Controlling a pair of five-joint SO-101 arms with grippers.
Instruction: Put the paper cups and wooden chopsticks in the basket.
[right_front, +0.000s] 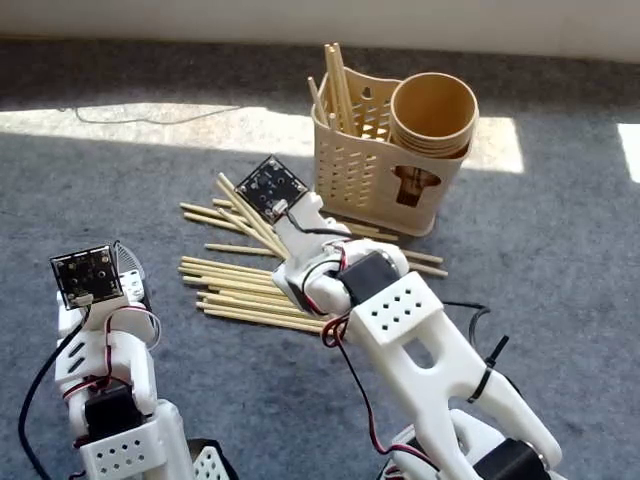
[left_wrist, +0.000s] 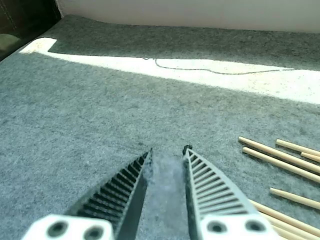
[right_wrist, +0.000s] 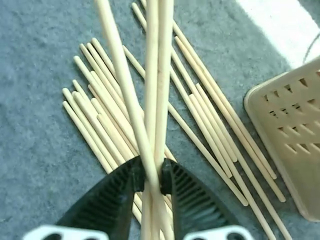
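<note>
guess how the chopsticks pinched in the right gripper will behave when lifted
Probably stiff and light: the held chopsticks are thin, straight wood. They cross each other between the right gripper jaws, so one may pivot or slip out. They look round, so a dropped one would likely roll.

Grey carpet (right_front: 560, 250) covers the whole work surface. Pale wall (right_front: 250, 18) borders it at twelve o'clock. A sunlit band (right_front: 150, 130) crosses the carpet at eleven o'clock, with a thin cord (left_wrist: 225, 73) lying loose along it
</note>
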